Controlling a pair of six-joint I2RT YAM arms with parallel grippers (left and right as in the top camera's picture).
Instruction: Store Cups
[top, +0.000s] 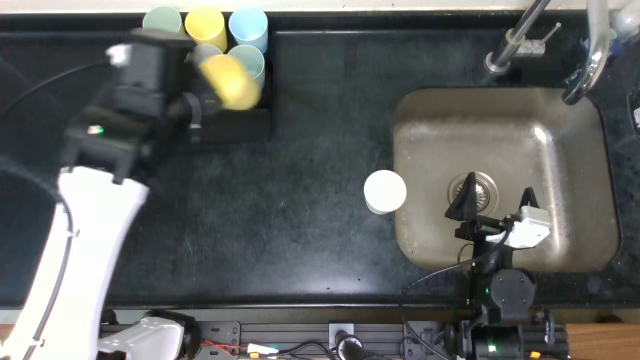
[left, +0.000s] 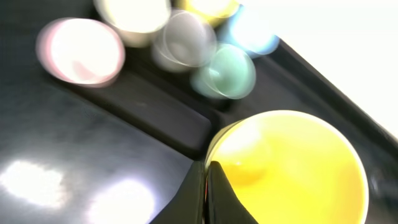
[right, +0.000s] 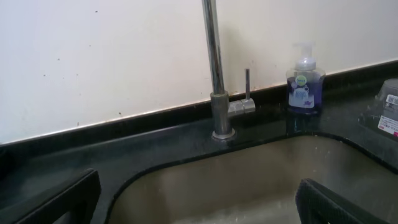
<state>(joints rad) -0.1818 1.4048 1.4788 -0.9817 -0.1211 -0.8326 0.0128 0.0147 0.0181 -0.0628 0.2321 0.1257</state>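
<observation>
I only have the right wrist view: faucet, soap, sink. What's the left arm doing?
Observer: The left gripper holds a yellow cup by its rim, at the tray in the counter's back left corner.
Operator: Any cups in that tray?
Observer: Yes, several, a green cup and a blue cup among them.
Operator: Anything near me to pick up?
Observer: One white cup stands on the counter, just beside the left rim of the sink.
</observation>
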